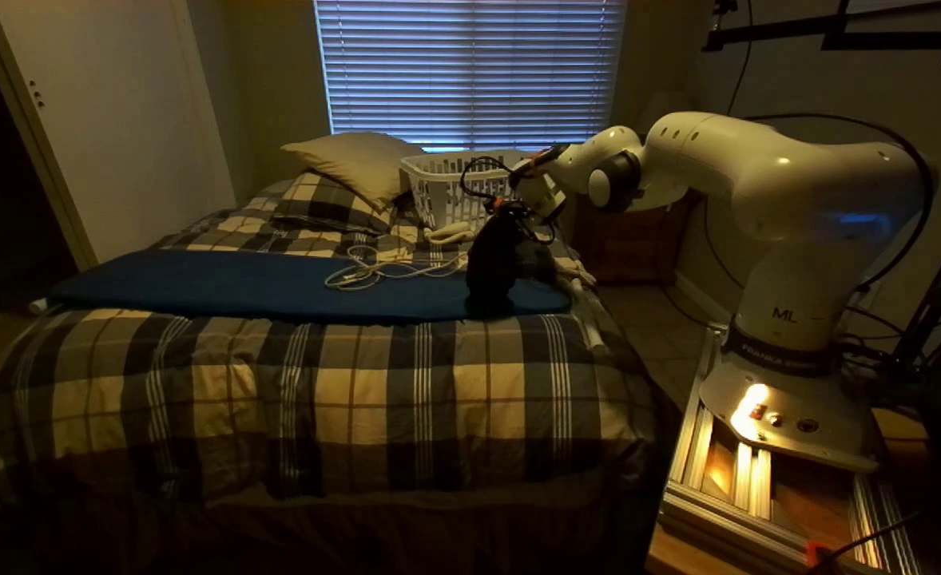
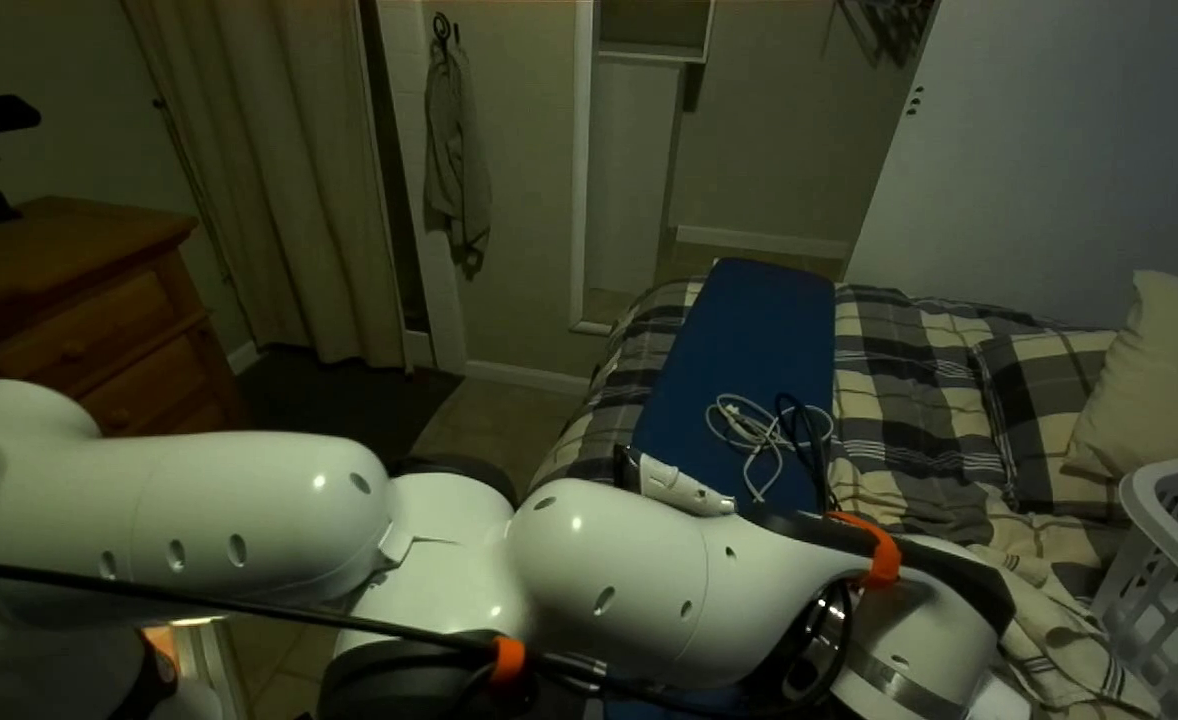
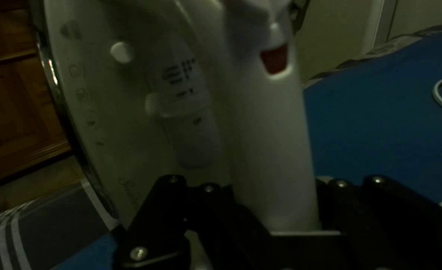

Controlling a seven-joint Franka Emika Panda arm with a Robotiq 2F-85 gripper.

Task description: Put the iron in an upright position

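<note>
The iron (image 1: 490, 267) shows as a dark, shadowed shape standing about upright on the right end of the blue ironing board (image 1: 223, 279) in an exterior view. Part of its pale body (image 2: 677, 483) shows above the arm in an exterior view. In the wrist view the iron (image 3: 191, 123) fills the middle, tip up and slightly tilted, soleplate edge to the left. My gripper (image 3: 275, 191) has a finger on each side of the handle and looks shut on it. In an exterior view the gripper (image 1: 514, 214) is at the iron's upper part. The heel is hidden in the wrist view.
A pale cord (image 1: 363, 271) lies in loops on the board; it also shows in an exterior view (image 2: 754, 430). A white laundry basket (image 1: 442, 196) stands behind the gripper. A cream pillow (image 1: 359, 160) lies on the plaid bed (image 1: 359, 391). A white board leg (image 1: 590, 319) sticks out at the right.
</note>
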